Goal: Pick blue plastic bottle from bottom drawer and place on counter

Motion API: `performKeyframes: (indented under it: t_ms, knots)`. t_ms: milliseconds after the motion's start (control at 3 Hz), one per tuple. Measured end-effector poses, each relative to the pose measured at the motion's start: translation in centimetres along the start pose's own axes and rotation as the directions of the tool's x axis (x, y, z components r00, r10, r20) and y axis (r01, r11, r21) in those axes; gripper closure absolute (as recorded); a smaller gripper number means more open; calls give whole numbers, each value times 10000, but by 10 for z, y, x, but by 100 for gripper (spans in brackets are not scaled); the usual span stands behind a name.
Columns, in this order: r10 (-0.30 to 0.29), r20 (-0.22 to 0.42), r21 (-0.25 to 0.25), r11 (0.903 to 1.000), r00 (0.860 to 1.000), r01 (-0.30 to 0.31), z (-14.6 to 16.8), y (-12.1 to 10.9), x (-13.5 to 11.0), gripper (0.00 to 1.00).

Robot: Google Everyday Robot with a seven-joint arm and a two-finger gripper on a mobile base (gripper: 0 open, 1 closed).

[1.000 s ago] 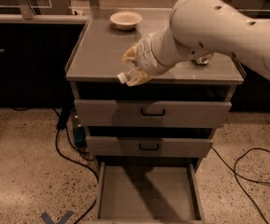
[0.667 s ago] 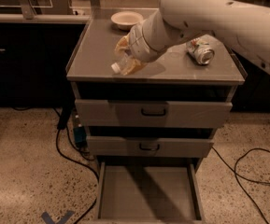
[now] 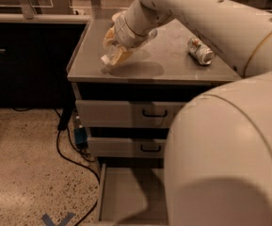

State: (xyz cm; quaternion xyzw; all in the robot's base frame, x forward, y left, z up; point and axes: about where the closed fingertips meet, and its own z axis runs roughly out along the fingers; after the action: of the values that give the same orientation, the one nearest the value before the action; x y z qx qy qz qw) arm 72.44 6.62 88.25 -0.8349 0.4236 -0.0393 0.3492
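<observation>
Jaws of our two-finger gripper (image 3: 113, 51) are clenched on the slim translucent blue plastic bottle (image 3: 108, 56). It hangs tilted, white cap down toward seven o'clock, just over the left front part of the flat matte grey cabinet worktop (image 3: 182, 69). Whether the cap touches the surface we cannot tell.

Nearest to us, our bulky pale arm link (image 3: 220, 164) fills the five o'clock corner. At six o'clock the wide shallow grey metal bottom drawer (image 3: 126, 197) stands pulled out, its right part hidden behind that link. At eight o'clock lies the speckled floor (image 3: 22, 164). Above the drawer sit two grey drawer fronts with dark loop handles (image 3: 121, 114), both shut.

Farther back, at two o'clock on the worktop, a crushed silver drink can (image 3: 200, 51) lies on its side, well apart from the bottle. Farthest, at ten o'clock, runs a long pale-edged bench (image 3: 32, 18) with dark fronts.
</observation>
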Motion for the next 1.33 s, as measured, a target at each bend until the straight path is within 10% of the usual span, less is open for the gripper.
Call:
performKeyframes:
  t_ms: [333,1333]
  knots:
    - [470,690,-329,9985,9965,-448,34,-11,14,97]
    - [412,638,-313,9987,9971,-393,33,-12,13,26]
